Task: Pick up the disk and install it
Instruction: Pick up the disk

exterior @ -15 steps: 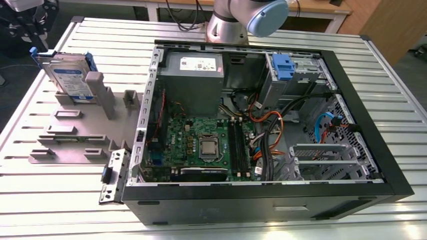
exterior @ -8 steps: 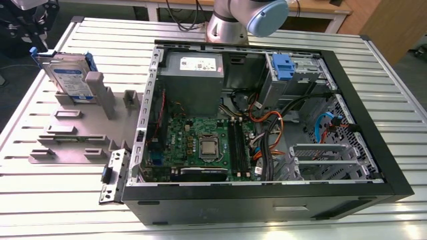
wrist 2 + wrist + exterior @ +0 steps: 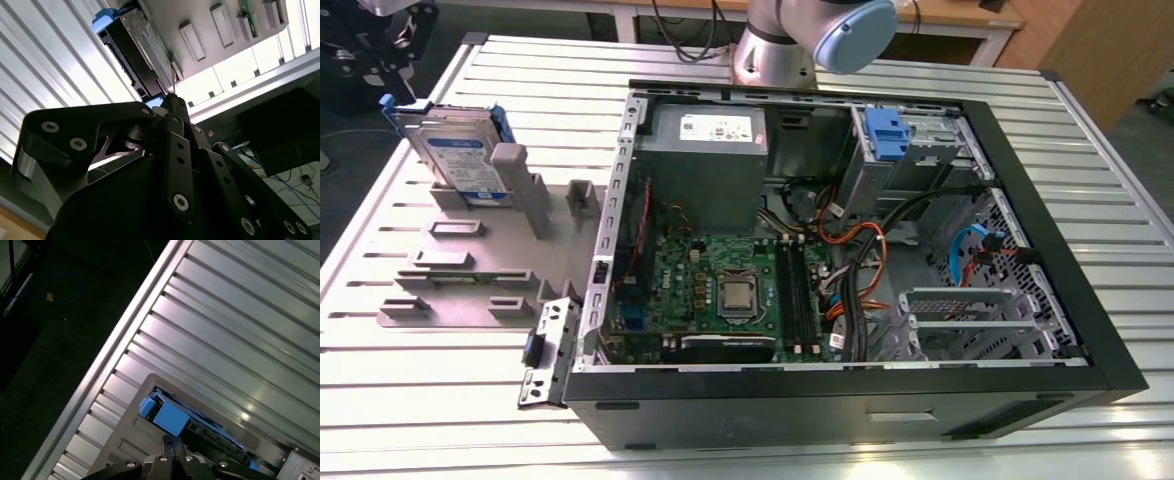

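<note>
The work stands at the pick-up step, with nothing lifted yet. The disk point(image 3: 460, 155), a flat silver-grey hard drive with a white-and-blue label and blue plastic side rails, stands on edge in a slot of a grey plastic rack point(image 3: 467, 270). That slot is at the rack's end nearest the far corner of the ribbed aluminium table point(image 3: 454, 400), on the exterior view's left.

In both wrist views the black gripper point(image 3: 171, 441) point(image 3: 171, 97) hangs above the disk point(image 3: 167, 417) point(image 3: 150, 47), close to its upper blue rail and apart from it. Its fingers look drawn together, with nothing between them.

The black open computer case point(image 3: 1067, 250) lies on its side in the middle of the table, right beside the rack. A blue plastic clip point(image 3: 887, 135) sits in the bay at the case's far corner, beside a grey metal box point(image 3: 707, 150).

As I judge it, a grasp from here calls for the fingers to part enough to straddle the drive's thin body. The gripper must also square up to the upright faces and come straight down along the slot. A skewed approach could catch the rail or jam the drive against the rack's walls.
</note>
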`<action>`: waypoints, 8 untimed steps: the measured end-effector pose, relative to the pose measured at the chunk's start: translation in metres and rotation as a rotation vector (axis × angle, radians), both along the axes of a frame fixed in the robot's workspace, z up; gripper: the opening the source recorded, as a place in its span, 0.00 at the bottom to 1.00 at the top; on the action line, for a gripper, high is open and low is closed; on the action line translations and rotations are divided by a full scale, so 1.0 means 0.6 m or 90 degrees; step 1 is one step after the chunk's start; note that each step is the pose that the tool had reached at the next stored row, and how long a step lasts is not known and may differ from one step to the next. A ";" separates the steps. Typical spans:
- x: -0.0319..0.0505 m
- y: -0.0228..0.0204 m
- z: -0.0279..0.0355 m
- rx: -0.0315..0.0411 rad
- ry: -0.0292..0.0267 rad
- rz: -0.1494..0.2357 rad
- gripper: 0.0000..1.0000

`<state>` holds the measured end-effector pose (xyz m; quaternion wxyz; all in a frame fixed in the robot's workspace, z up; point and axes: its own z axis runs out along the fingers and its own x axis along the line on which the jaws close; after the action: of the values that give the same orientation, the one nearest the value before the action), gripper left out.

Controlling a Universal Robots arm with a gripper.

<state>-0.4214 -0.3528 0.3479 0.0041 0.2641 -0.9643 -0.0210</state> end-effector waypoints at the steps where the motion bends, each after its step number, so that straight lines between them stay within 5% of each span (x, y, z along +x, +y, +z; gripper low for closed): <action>1: 0.000 0.0000 0.000 0.0000 0.0000 0.008 0.11; 8: 0.000 0.0000 0.000 0.0000 0.0000 0.043 0.11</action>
<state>-0.4214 -0.3528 0.3479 0.0048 0.2962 -0.9549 -0.0208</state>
